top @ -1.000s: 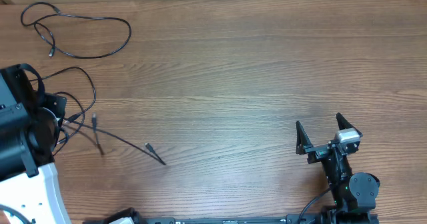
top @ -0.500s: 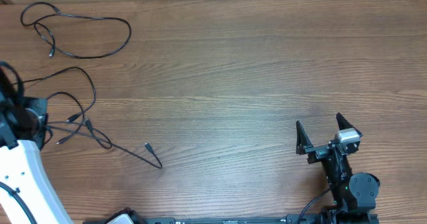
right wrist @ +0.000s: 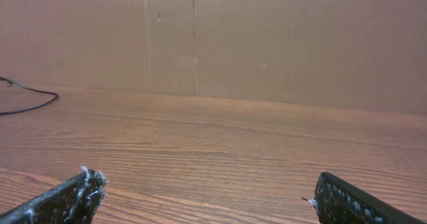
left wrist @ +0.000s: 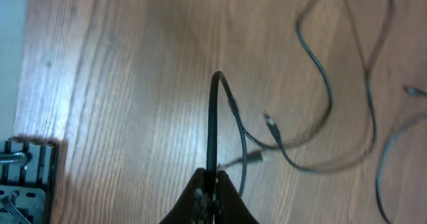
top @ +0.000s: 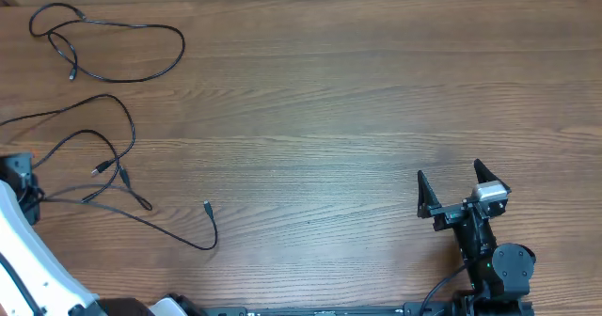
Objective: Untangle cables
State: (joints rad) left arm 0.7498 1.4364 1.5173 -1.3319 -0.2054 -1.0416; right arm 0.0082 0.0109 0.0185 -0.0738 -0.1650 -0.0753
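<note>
Wood-grain table (top: 357, 100), brown board wall behind it in the right wrist view.

Layout: tangled cables (top: 131, 133) lay at 9 o'clock of the table, several strands crossing, with one plug end (top: 207, 206) trailing toward 7 o'clock. A separate cable (top: 182, 48) sat in its own loop at 11 o'clock, apart from the tangle.

Left gripper (left wrist: 208, 196) was clenched on a strand of the tangle, which rose from the jaws in a tight bend (left wrist: 213, 117). It stood at the table's 9 o'clock edge. Right gripper (top: 461, 194) was parked at 4 o'clock, jaws apart, nothing between them.

Risks, as judged:
- A further pull toward 9 o'clock could cinch the crossings tighter rather than free them, since nothing pinned the other strands.
- Plugs might snag on neighbouring loops and drag the whole bunch along.
- The thin strand could slip from the pinch, or slide off the table edge.

Views: overhead gave the whole layout and both arms, but the grip itself was cropped at the frame edge. The left wrist view alone showed the pinch, though blurred. The right wrist view showed bare table and one distant cable bit (right wrist: 27, 105) at 9 o'clock.
</note>
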